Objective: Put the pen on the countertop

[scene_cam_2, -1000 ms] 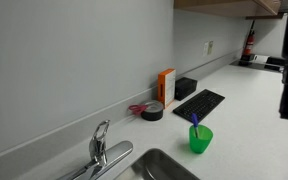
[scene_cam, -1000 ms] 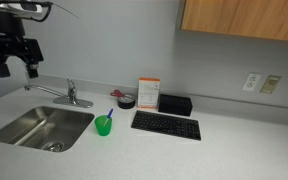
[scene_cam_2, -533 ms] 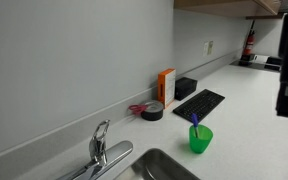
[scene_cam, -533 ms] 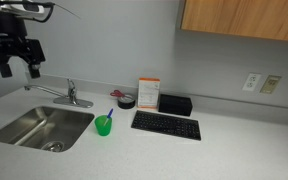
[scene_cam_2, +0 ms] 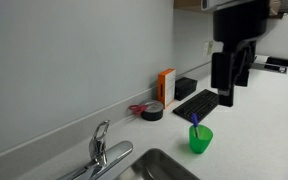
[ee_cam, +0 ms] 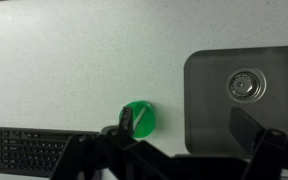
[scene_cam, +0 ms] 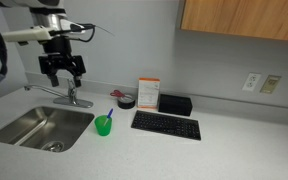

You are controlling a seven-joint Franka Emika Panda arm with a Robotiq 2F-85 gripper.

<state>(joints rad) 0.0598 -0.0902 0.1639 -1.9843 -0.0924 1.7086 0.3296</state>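
Observation:
The blue pen (scene_cam: 109, 114) stands tilted in a green cup (scene_cam: 103, 126) on the light countertop (scene_cam: 234, 150), between the sink and the keyboard. Both exterior views show it, pen (scene_cam_2: 194, 120) in cup (scene_cam_2: 200, 139). My gripper (scene_cam: 62, 68) hangs open and empty well above the sink's cup-side edge, up and to the sink side of the cup; it also shows in the exterior view (scene_cam_2: 229, 85). In the wrist view the cup (ee_cam: 139, 118) lies below with the pen's pale end (ee_cam: 140, 117) inside, next to one finger of my gripper (ee_cam: 189, 135).
A steel sink (scene_cam: 39, 128) with a faucet (scene_cam: 69, 95) is beside the cup. A black keyboard (scene_cam: 165, 125), an orange box (scene_cam: 148, 94), a black box (scene_cam: 175, 104) and a tape roll (scene_cam: 126, 101) sit near the wall.
My arm has swung from over the sink's far side toward the cup and now hangs above the sink's cup-side edge. The cup and pen have not moved.

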